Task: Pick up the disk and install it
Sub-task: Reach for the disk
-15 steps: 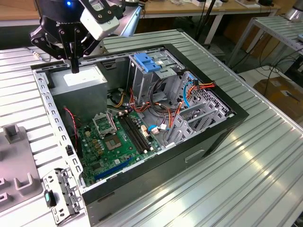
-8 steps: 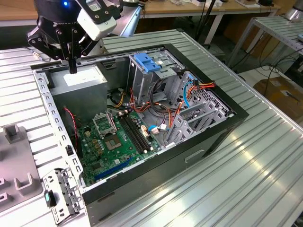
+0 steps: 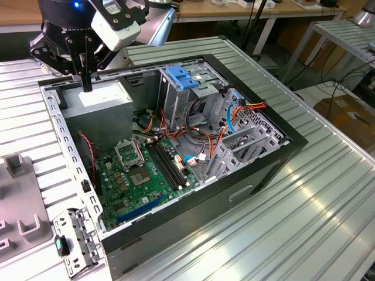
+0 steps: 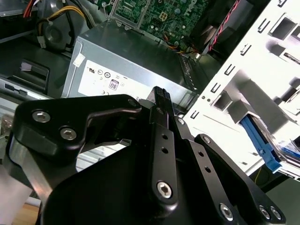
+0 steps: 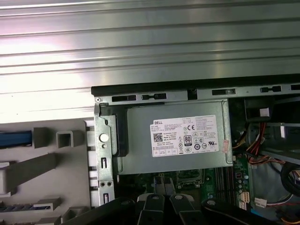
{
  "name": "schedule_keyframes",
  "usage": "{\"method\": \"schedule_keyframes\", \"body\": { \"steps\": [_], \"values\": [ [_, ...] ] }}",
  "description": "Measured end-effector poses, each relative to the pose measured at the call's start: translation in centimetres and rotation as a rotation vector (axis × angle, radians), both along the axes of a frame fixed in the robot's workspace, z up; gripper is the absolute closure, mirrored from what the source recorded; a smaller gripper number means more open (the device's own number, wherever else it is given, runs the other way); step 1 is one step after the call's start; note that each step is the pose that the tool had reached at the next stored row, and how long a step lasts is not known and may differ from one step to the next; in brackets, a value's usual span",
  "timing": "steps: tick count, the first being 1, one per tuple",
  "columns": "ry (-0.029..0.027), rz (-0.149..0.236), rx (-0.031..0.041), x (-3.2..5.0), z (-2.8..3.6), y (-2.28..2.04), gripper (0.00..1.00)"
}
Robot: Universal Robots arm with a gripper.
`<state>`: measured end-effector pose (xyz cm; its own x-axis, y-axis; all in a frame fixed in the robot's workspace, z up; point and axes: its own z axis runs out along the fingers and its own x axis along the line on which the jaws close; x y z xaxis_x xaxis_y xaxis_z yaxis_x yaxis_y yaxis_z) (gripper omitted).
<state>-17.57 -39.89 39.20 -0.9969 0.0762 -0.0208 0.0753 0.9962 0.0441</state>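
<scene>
Tool jaws narrow, holding nothing, above the power supply. The disk sits outside the case, beyond the side wall nearest the tool, in the grey fixture. Its blue rail appears to point toward that wall.

The ribbed metal bench catches bright glare along its slats. At the far side stand wood-topped tables with dark cables hanging beneath. On the exterior view's right are a second slatted table and a cardboard box on the pale floor.
</scene>
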Motion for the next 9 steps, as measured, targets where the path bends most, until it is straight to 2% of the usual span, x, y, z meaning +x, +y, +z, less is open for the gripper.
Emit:
{"method": "schedule_keyframes", "body": {
  "steps": [9],
  "values": [
    [0.0004,0.0,0.0,-0.51,-0.02,0.0,0.89]
  ]
}}
